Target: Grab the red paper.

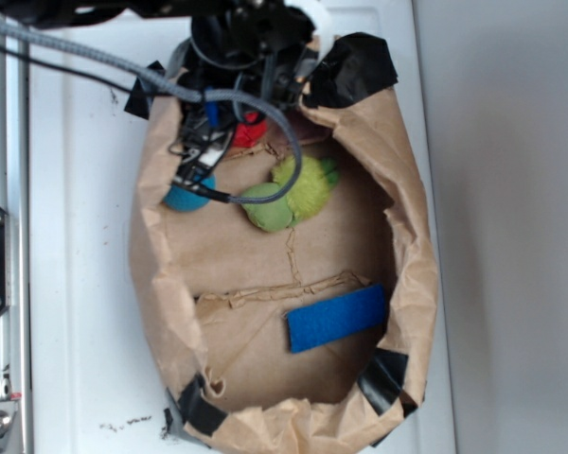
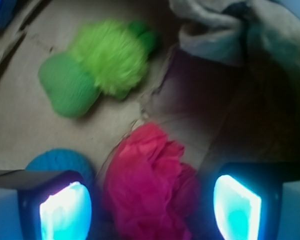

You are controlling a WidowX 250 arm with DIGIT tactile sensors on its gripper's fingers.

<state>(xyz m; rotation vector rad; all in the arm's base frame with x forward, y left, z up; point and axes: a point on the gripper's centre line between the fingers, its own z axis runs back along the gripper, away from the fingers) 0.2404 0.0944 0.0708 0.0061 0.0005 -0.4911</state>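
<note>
In the wrist view the gripper (image 2: pixel 151 202) is hanging with its jaws spread wide, the red paper (image 2: pixel 149 187) sitting between them at lower centre, apparently untouched, though the view is blurry. A blue ball (image 2: pixel 60 160) is lying lower left, a green plush toy (image 2: pixel 97 67) upper left, inside the brown paper basket (image 1: pixel 412 189).

Red paper (image 2: pixel 150 185) crumpled, matt; green plush toy (image 2: pixel 110 57) fuzzy.
</note>
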